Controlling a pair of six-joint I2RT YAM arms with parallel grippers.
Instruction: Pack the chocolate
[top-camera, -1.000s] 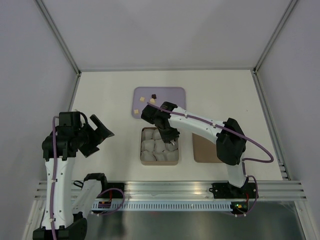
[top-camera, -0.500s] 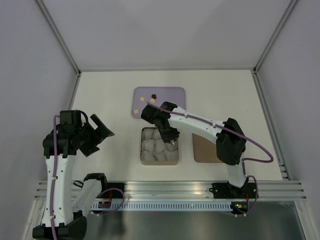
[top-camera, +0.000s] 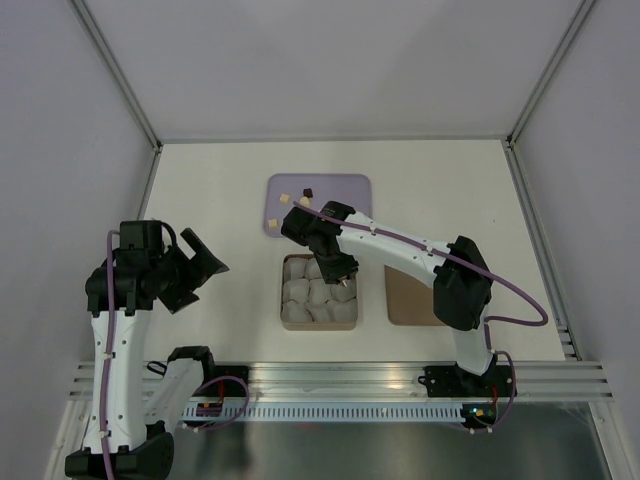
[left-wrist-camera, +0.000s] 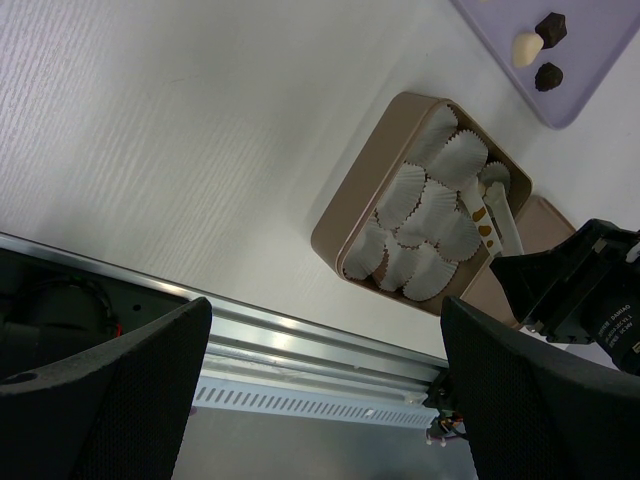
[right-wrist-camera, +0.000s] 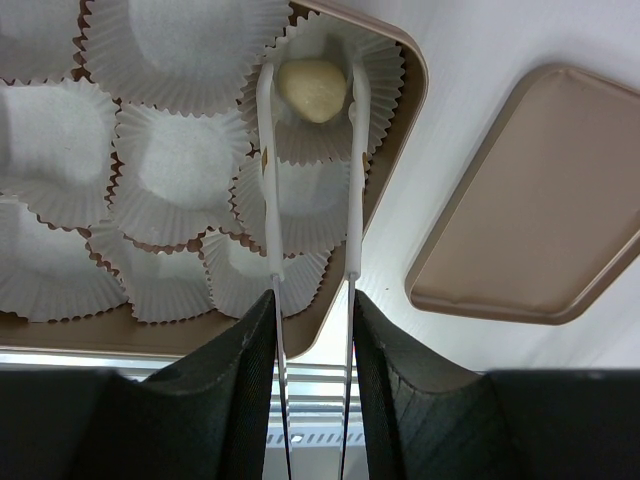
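Observation:
My right gripper (right-wrist-camera: 312, 300) is shut on white tweezers (right-wrist-camera: 266, 180). The tweezer tips straddle a pale tan chocolate (right-wrist-camera: 312, 88) that sits in a white paper cup (right-wrist-camera: 300, 140) at a corner of the tan box (right-wrist-camera: 412, 72). In the top view this gripper (top-camera: 338, 270) is over the box (top-camera: 284, 322). More chocolate pieces, tan (top-camera: 284, 197) and dark (top-camera: 307, 190), lie on the purple tray (top-camera: 345, 215). They also show in the left wrist view, a pale one (left-wrist-camera: 526, 47) and two dark ones (left-wrist-camera: 548, 76). My left gripper (top-camera: 195, 265) is open and empty, held up left of the box.
The flat brown lid (top-camera: 405, 295) lies right of the box, also in the right wrist view (right-wrist-camera: 530, 240). The box holds several empty white paper cups (left-wrist-camera: 430, 215). An aluminium rail (top-camera: 330, 385) runs along the near edge. Walls enclose the table.
My right gripper has shifted slightly toward the far side over the box with the tweezers. The left arm has barely moved.

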